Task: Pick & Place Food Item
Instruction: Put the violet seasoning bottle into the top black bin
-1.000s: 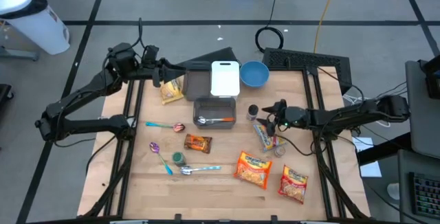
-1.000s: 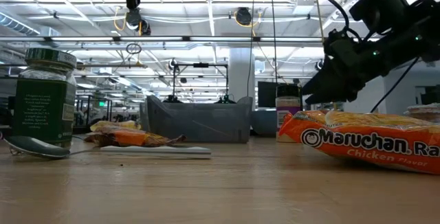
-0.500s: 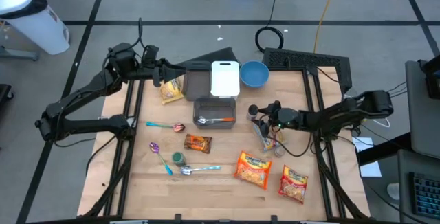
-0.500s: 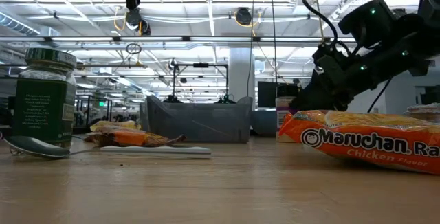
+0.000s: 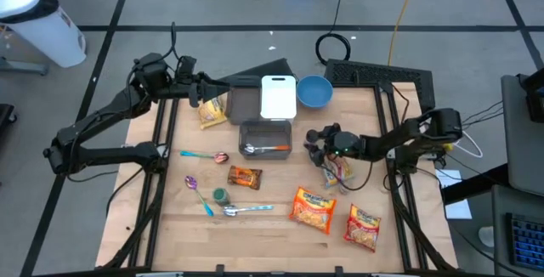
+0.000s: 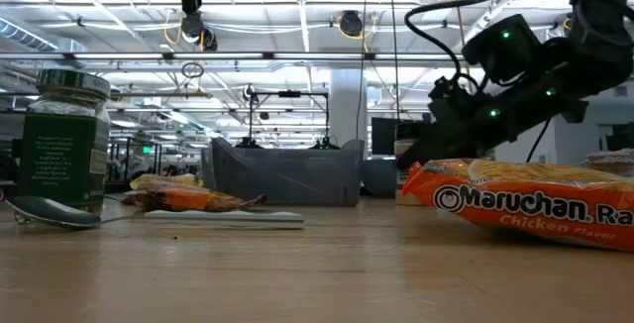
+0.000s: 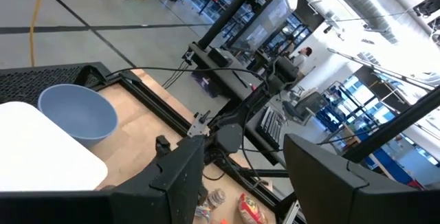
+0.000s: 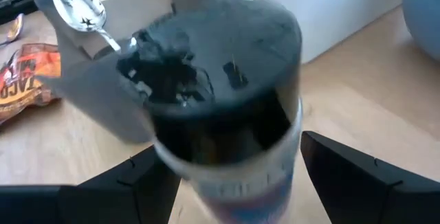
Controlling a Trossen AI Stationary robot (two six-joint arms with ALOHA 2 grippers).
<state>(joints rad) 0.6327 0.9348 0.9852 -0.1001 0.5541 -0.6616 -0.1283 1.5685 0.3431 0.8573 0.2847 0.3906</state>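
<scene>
A: Spice jar (image 5: 313, 137), dark lid, upright on the counter (image 5: 272, 234), just right of the grey container (image 5: 264, 138). High view: right gripper (image 5: 318, 144) right at the jar, left gripper (image 5: 197, 91) waits off by the yellow snack bag (image 5: 212, 112), up-left of the container.
B: Low view?
A: Right gripper (image 6: 421, 145) low behind the ramen pack (image 6: 520, 199), jar mostly hidden.
B: Left wrist?
A: Left gripper fingers (image 7: 182, 176) spread wide, nothing between; blue bowl (image 7: 75, 117) beyond.
B: Right wrist?
A: Jar (image 8: 227, 107) fills the gap between spread fingers (image 8: 357, 183), container with spoon (image 8: 86, 11) behind. Contact, can't tell.
B: Progress?
A: Early, I'd say. Jar not lifted; grasp, carry, place all left.
</scene>
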